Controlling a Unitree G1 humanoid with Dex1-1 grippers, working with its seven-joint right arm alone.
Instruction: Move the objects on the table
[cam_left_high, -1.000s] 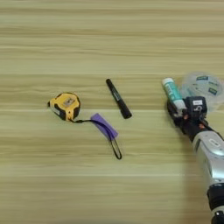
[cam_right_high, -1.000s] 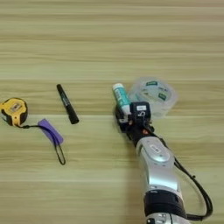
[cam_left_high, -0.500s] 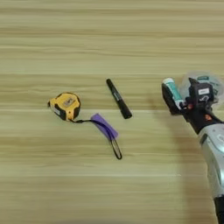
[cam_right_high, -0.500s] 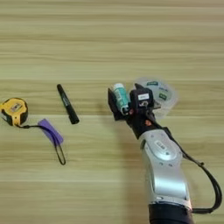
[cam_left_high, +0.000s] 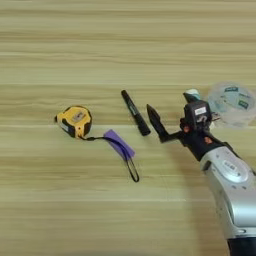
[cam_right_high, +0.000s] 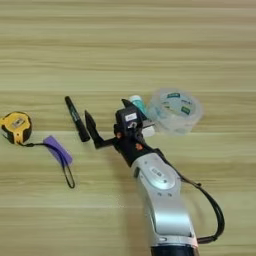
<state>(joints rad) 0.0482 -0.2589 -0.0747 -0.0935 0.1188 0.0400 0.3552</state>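
Reaching in from the lower right, the silver forearm (cam_right_high: 162, 200) lies across the light wooden desk (cam_left_high: 100, 45) with its right gripper (cam_right_high: 107, 122) hovering between the black marker pen (cam_left_high: 135, 112) and the white glue stick (cam_right_high: 136, 102). The fingers stand spread wide apart and hold nothing: one black finger (cam_left_high: 156, 123) juts out to the left, its tip just beside the lower end of the marker without clearly touching it, while the other finger (cam_right_high: 127, 103) points up toward the glue stick, which is mostly hidden behind the gripper's body so that only its teal-labelled top shows. Just beside the glue stick, to its right, lies the clear roll of tape (cam_right_high: 175, 110), flat on the desk. The marker rests at a slant, its upper end leaning left and its lower end toward the gripper. Well to the left sits the yellow-black tape measure (cam_left_high: 74, 120), and its black wrist strap (cam_left_high: 128, 160) trails down and to the right into a narrow loop. The small purple block (cam_left_high: 119, 144) lies tilted under the strap, near the tape measure and apart from the marker. A black cable (cam_right_high: 212, 210) curves along the right side of the forearm.
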